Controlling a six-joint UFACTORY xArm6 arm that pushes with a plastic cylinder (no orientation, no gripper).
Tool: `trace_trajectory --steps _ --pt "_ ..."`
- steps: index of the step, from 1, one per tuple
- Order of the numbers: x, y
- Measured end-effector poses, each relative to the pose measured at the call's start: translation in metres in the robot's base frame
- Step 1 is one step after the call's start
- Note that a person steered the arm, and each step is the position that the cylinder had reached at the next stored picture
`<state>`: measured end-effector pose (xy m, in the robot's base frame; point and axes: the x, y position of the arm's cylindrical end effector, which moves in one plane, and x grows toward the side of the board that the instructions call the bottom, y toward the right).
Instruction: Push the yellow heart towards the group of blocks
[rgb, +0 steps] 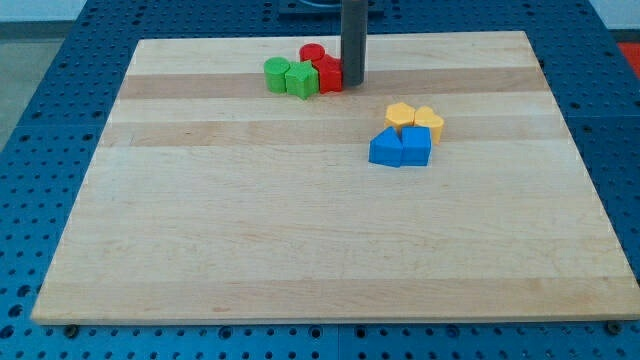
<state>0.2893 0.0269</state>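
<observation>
The yellow heart (430, 122) lies right of the board's middle, touching a yellow hexagon-like block (400, 114) on its left and a blue block (416, 146) below it. A second blue block (385, 148) sits beside that one. A group of a green round block (277, 73), a green block (301, 79), a red round block (313, 53) and a red block (329, 74) lies near the view's top. My tip (353, 83) rests just right of the red block, up and left of the yellow heart.
The wooden board (200, 230) lies on a blue perforated table (50, 60). The rod rises from the tip out of the view's top.
</observation>
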Motion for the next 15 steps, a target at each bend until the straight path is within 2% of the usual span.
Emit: trace_trajectory --steps 2,3,5,6,7,8,10,15 --pt "0.001 0.017" --pt "0.012 0.056" --pt "0.05 0.136" --pt "0.079 0.148" --pt "0.105 0.146" --pt "0.114 0.131" --pt "0.104 0.113" --pt "0.103 0.003"
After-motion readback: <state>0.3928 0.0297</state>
